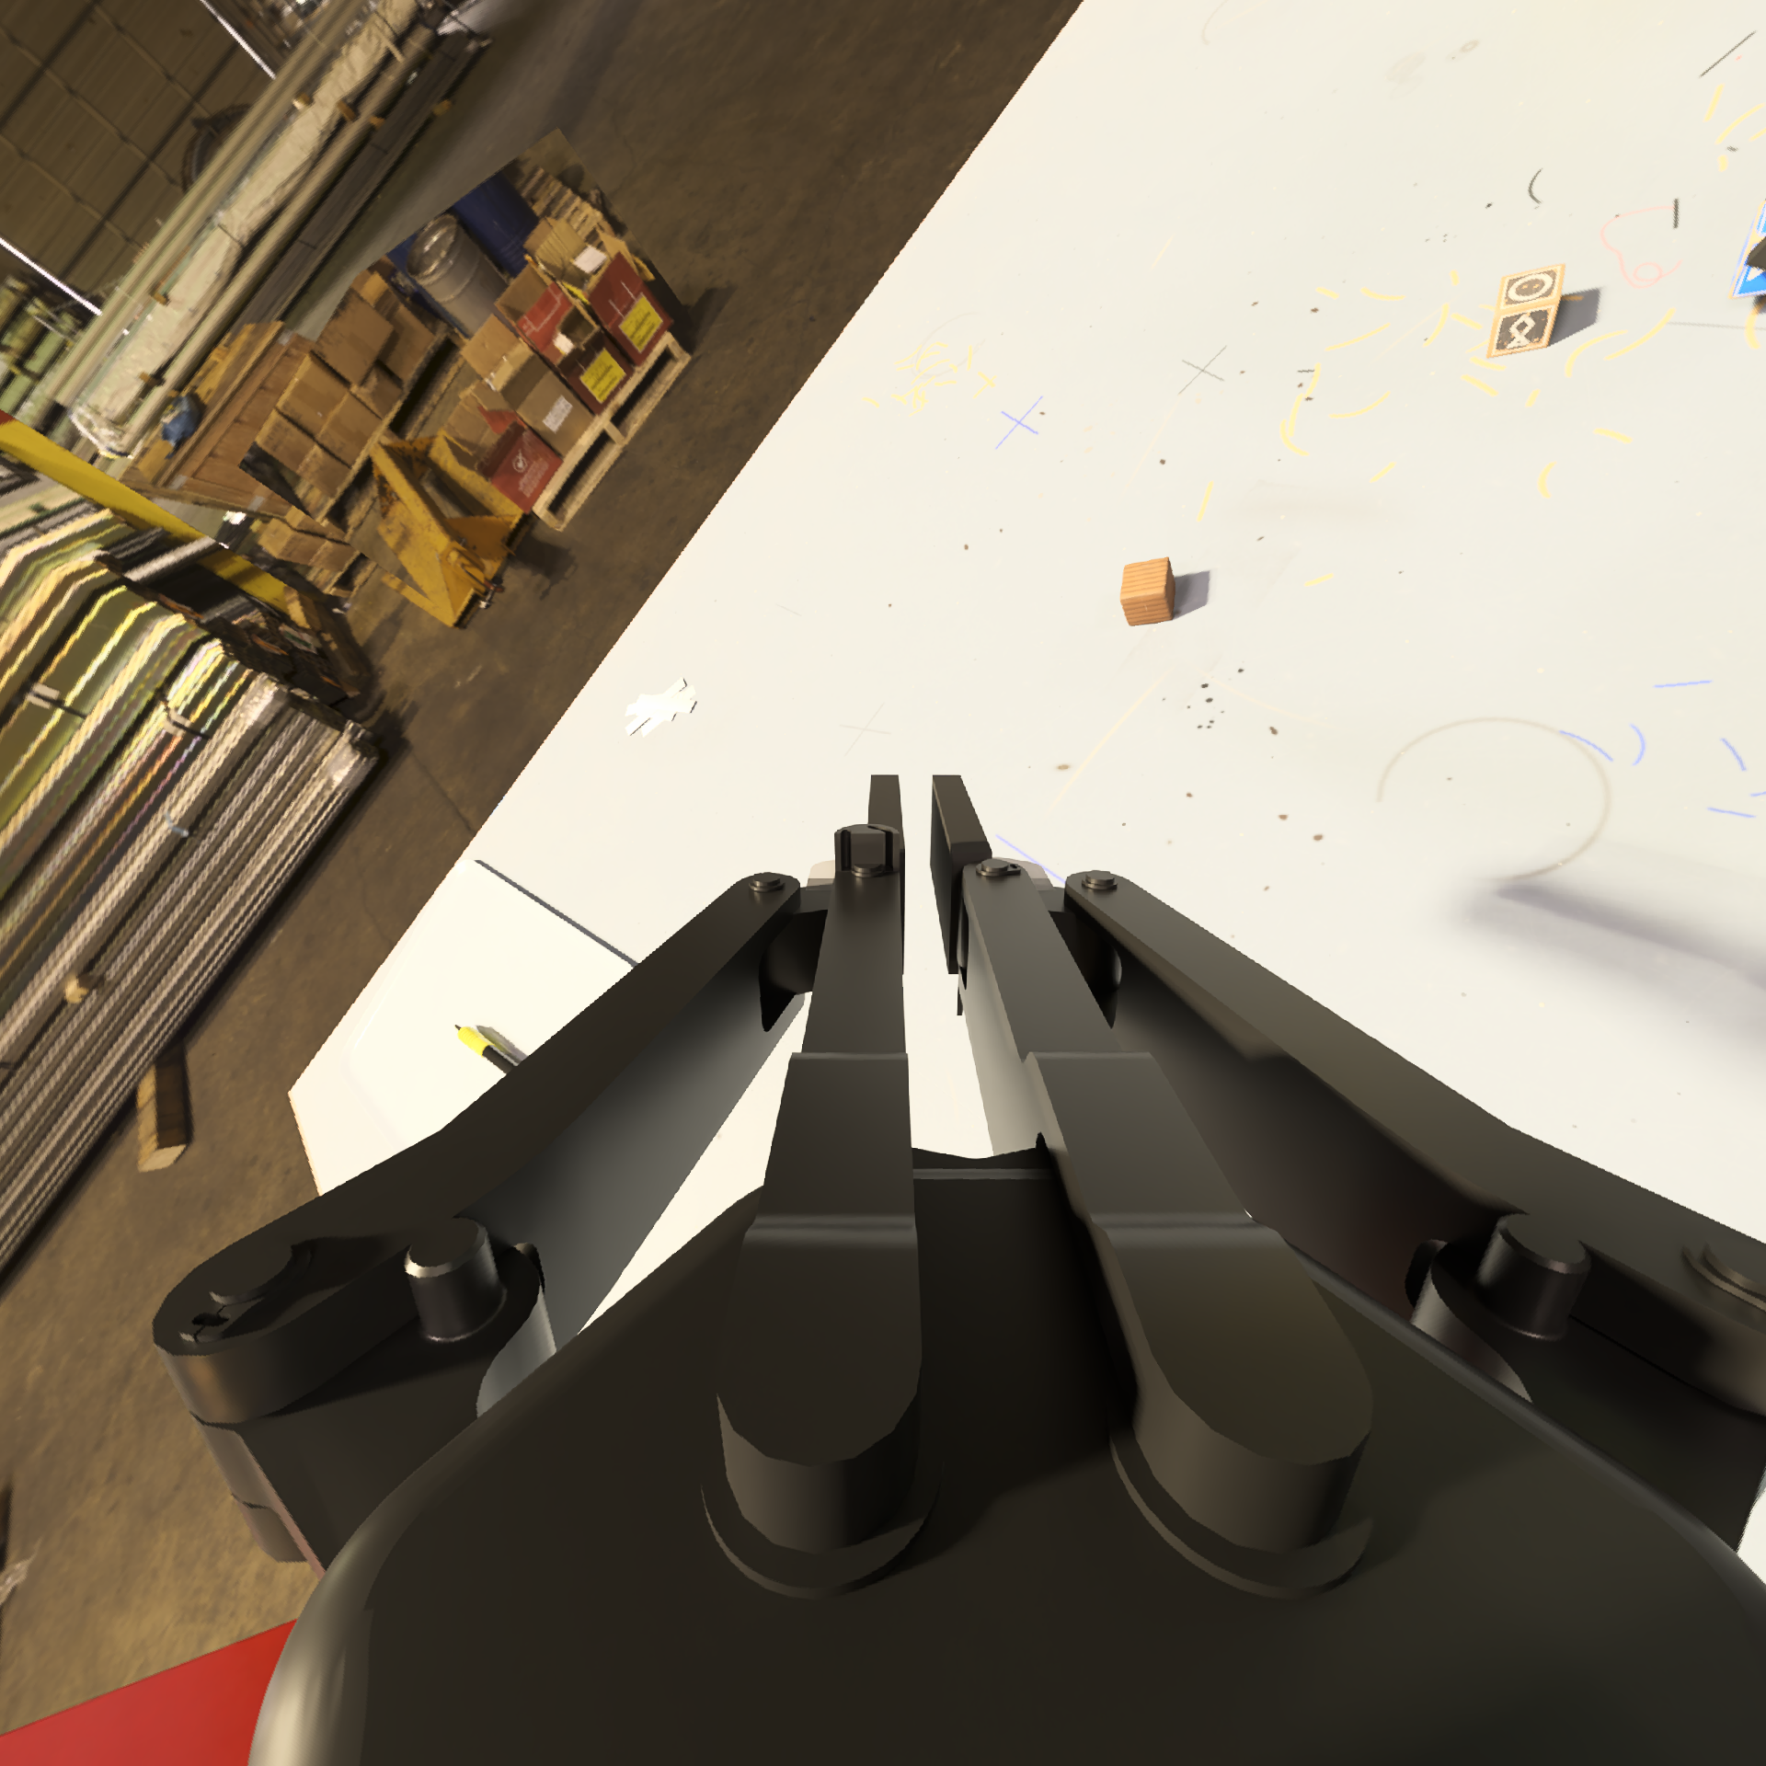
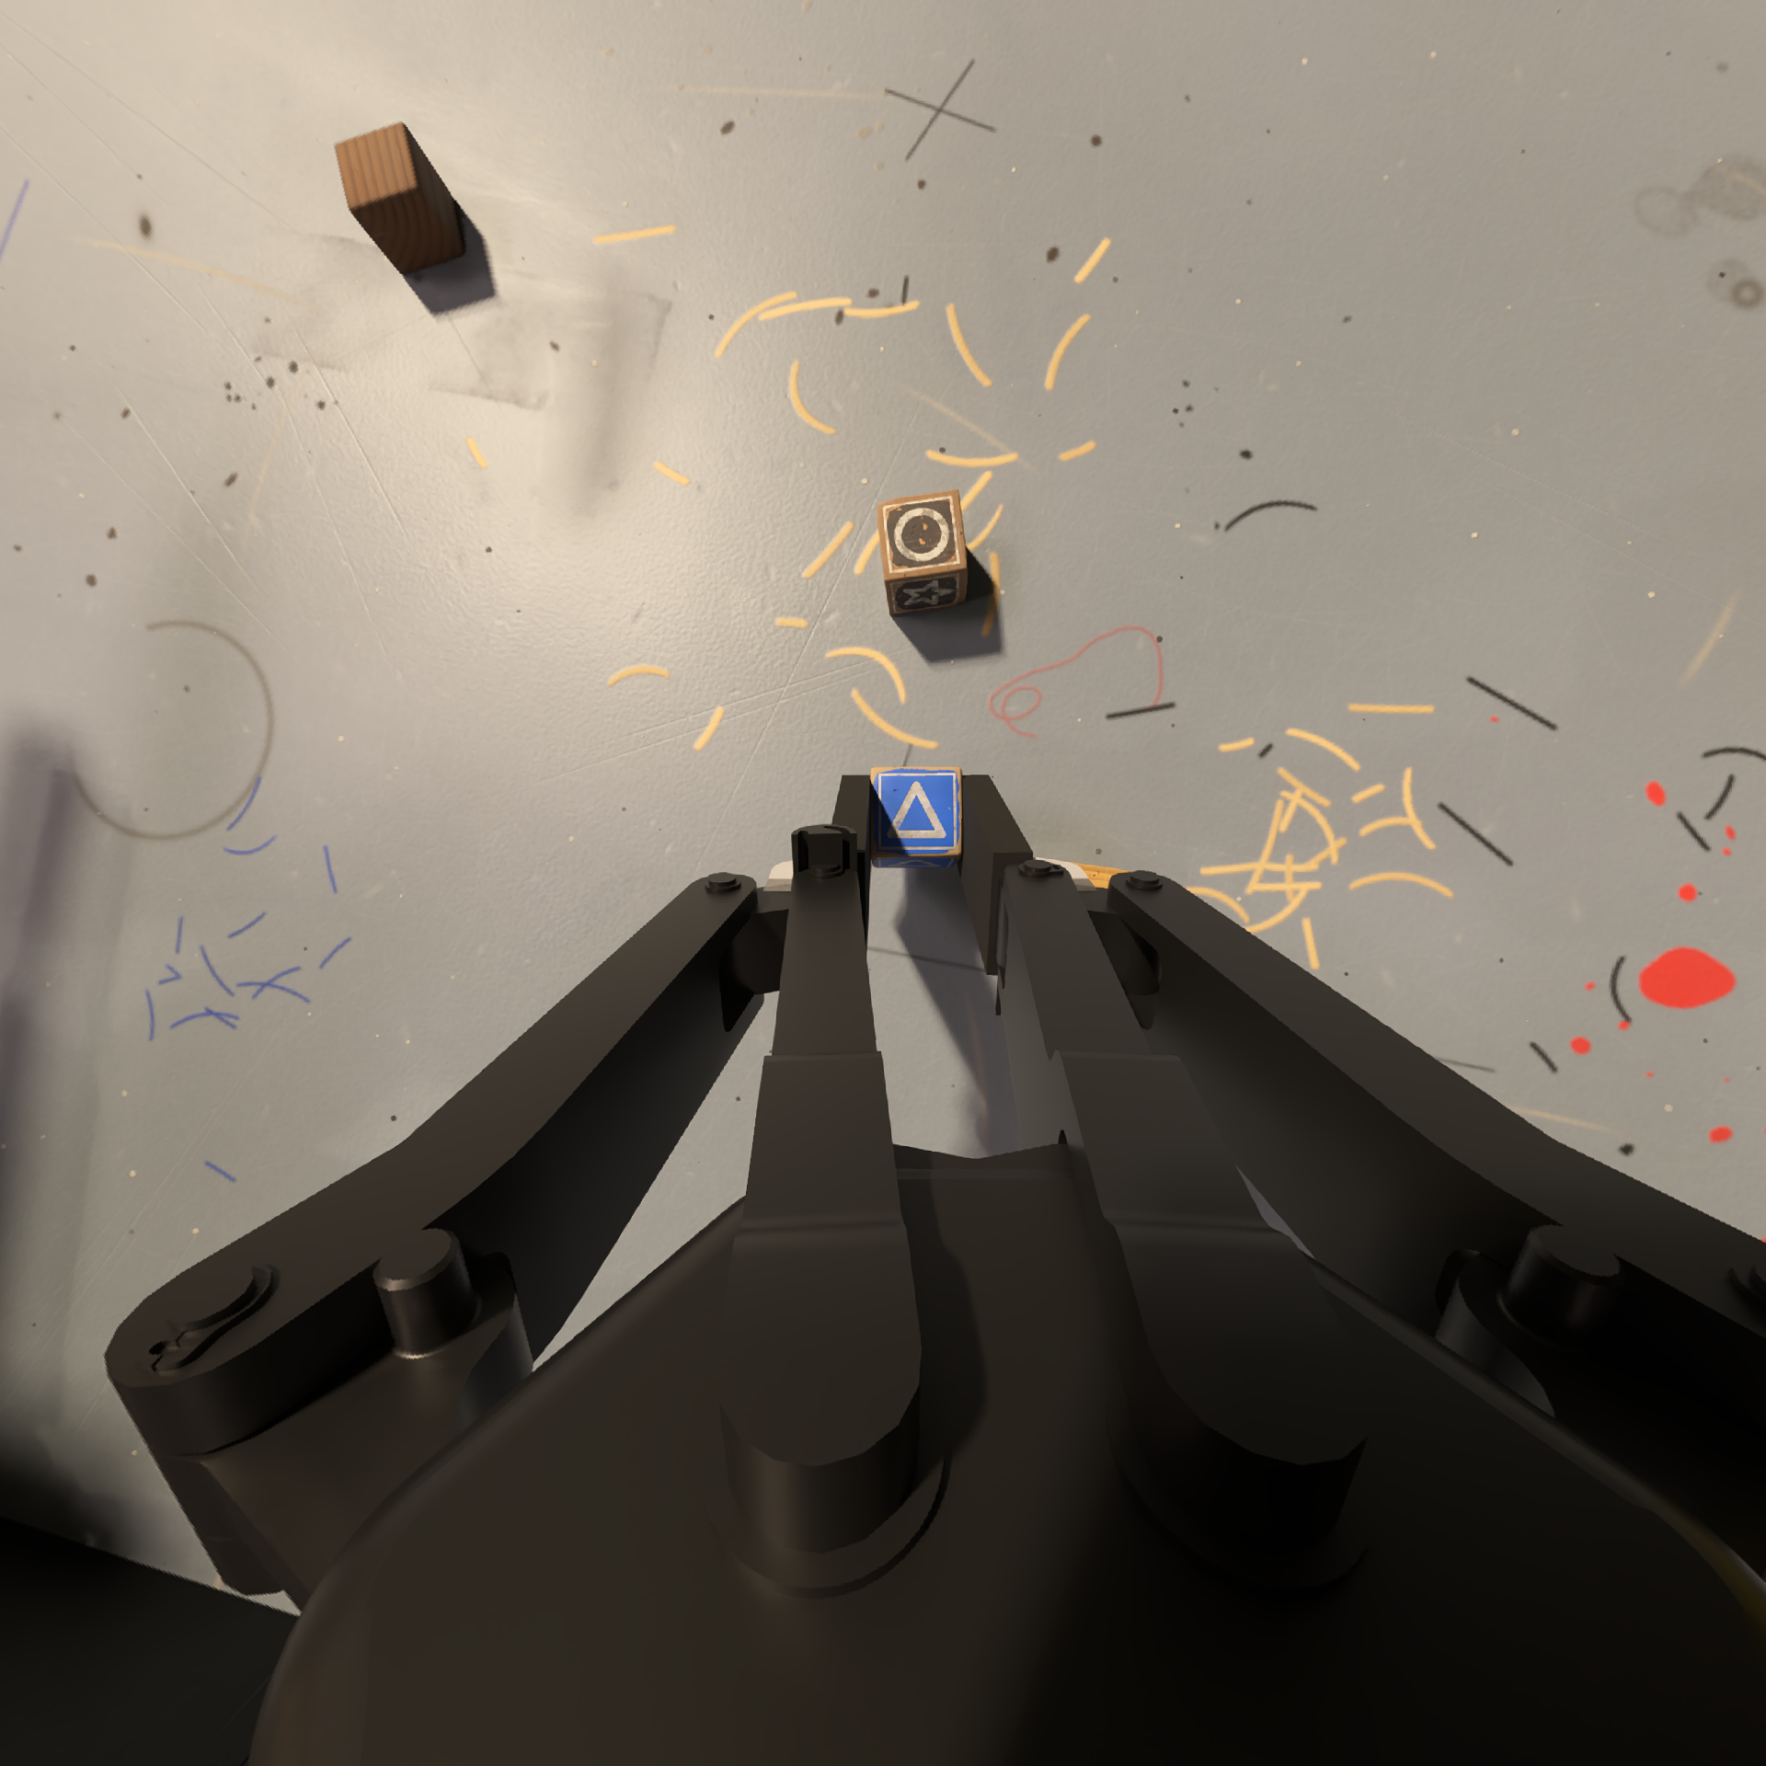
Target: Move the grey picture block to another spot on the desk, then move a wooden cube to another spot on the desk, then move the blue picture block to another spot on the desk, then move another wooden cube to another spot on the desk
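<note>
Between my right fingers (image 2: pixel 915 812) sits the picture block (image 2: pixel 915 810), above the desk (image 2: pixel 1338 382). Ahead of it on the desk stands a second picture block (image 2: pixel 923 554), and farther off to the left a wooden cube (image 2: pixel 399 196). My left fingers (image 1: pixel 915 798) hang near the desk's edge, the same wooden cube (image 1: pixel 1146 591) ahead to the right.

Grained wooden cube (image 2: pixel 399 196), matt scuffed desk (image 2: pixel 1338 287), satin black tool (image 2: pixel 915 812)
</note>
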